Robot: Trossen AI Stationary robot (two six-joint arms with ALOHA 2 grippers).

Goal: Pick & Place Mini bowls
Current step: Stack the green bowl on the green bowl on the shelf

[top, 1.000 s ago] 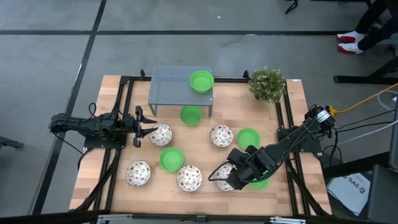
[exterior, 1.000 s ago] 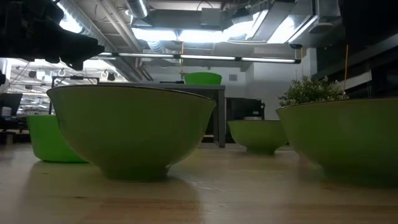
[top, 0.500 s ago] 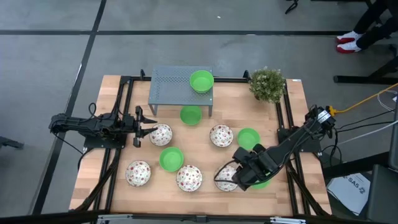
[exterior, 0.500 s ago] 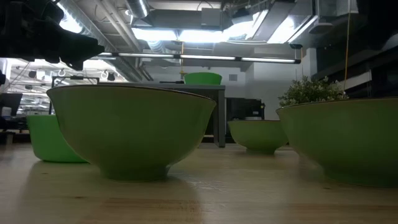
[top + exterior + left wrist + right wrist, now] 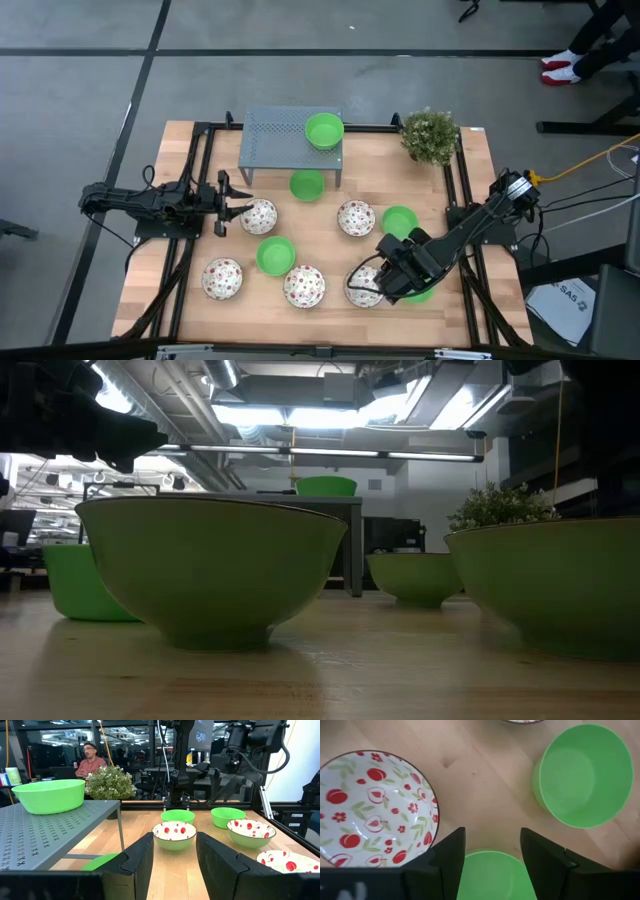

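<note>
Shelf point(image 5: 275, 135): one plain green bowl point(image 5: 323, 130) placed on top; another green bowl point(image 5: 307, 185) sits on the table point(image 5: 320, 225) just at its front edge.
Remaining: patterned bowls point(image 5: 259, 216) and green ones lie loose across the wood; most of the job looks undone.
Right gripper point(image 5: 385, 280): fingers apart, empty, poised over a green bowl point(image 5: 492, 875) near the front right.
Left gripper point(image 5: 235, 201): fingers apart, empty, waiting beside a patterned bowl.
</note>
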